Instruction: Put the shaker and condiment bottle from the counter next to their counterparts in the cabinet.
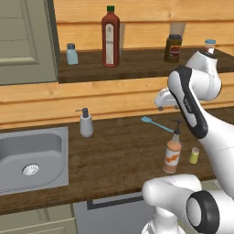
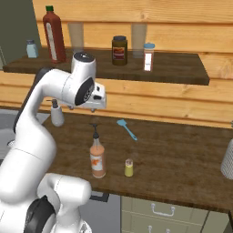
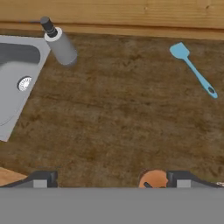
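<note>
The peach-orange condiment bottle [image 1: 172, 154] [image 2: 97, 159] stands near the counter's front edge, with the tiny yellow-green shaker [image 1: 194, 155] [image 2: 129, 168] just to its right. My gripper [image 1: 163, 99] [image 2: 93, 101] [image 3: 113, 179] hangs above the counter, behind and higher than the bottle. Its fingers are spread wide and hold nothing. In the hand view the bottle's top [image 3: 153, 178] peeks in by the right fingertip [image 3: 183, 178]. On the cabinet shelf [image 1: 141, 66] stand the pale blue shaker [image 1: 71, 54] [image 2: 31, 48] and the tall dark red bottle [image 1: 110, 36] [image 2: 53, 32].
A grey soap dispenser [image 1: 86, 123] [image 3: 60, 43] stands beside the sink [image 1: 32, 155]. A blue spatula [image 1: 156, 123] [image 3: 194, 72] lies by the back wall. The shelf also holds a dark jar [image 1: 173, 48] and a blue-capped shaker [image 2: 148, 57]. The cabinet door [image 1: 23, 41] is at left.
</note>
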